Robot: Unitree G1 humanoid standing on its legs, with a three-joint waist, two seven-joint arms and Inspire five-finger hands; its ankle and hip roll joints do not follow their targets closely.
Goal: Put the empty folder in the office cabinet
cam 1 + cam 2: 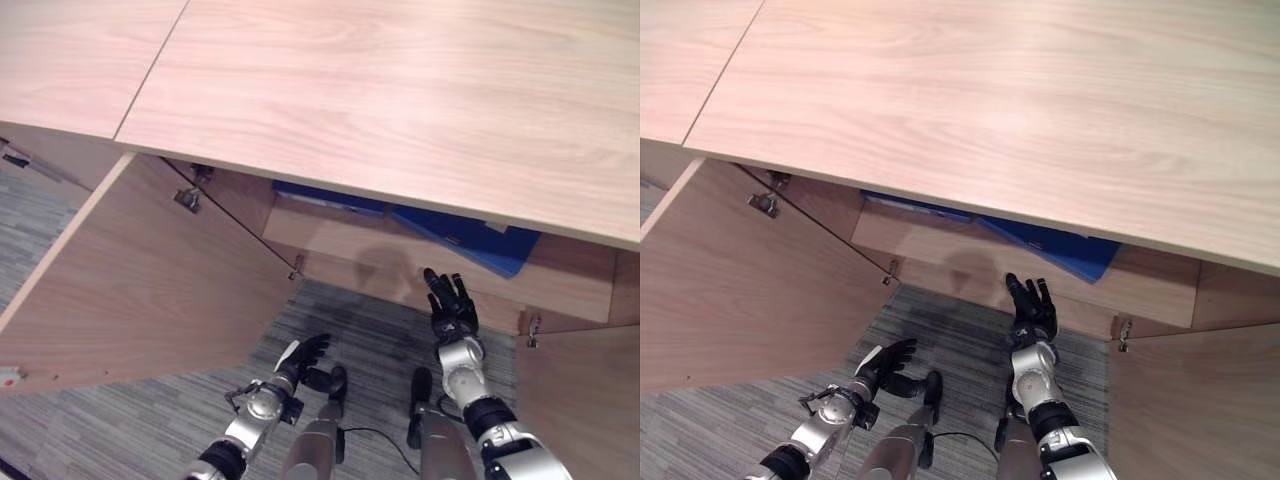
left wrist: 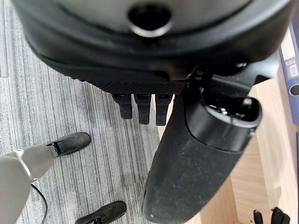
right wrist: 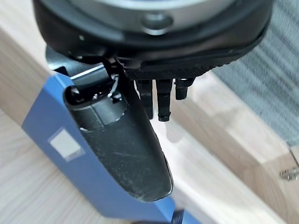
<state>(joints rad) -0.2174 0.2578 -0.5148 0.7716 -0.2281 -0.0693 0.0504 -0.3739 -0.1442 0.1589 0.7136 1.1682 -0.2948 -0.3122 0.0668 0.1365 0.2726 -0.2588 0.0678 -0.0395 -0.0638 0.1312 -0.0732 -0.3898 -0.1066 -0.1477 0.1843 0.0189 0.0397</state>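
— Where is the blue folder [image 1: 468, 237]?

— Inside the office cabinet [image 1: 420, 262], lying tilted on the raised shelf, partly under the overhang of the wooden top [image 1: 400, 90]. A second blue folder [image 1: 330, 197] sits further left, at the back of the same shelf.

— Is either hand on it?

— No. The right hand [image 1: 452, 310] is just in front of the shelf edge, fingers straight and spread, holding nothing. From its wrist camera the folder's spine with a pale label [image 3: 65, 143] shows past the thumb, apart from the fingers.

— And the left hand [image 1: 305, 357]?

— Lower, over the grey striped carpet [image 1: 150, 420], near the open left door [image 1: 140, 280]. Its fingers are loosely relaxed, nothing in them.

— The doors?

— Both swung open; the right door [image 1: 585, 400] shows at the edge, hinges [image 1: 188, 199] visible on the left one.
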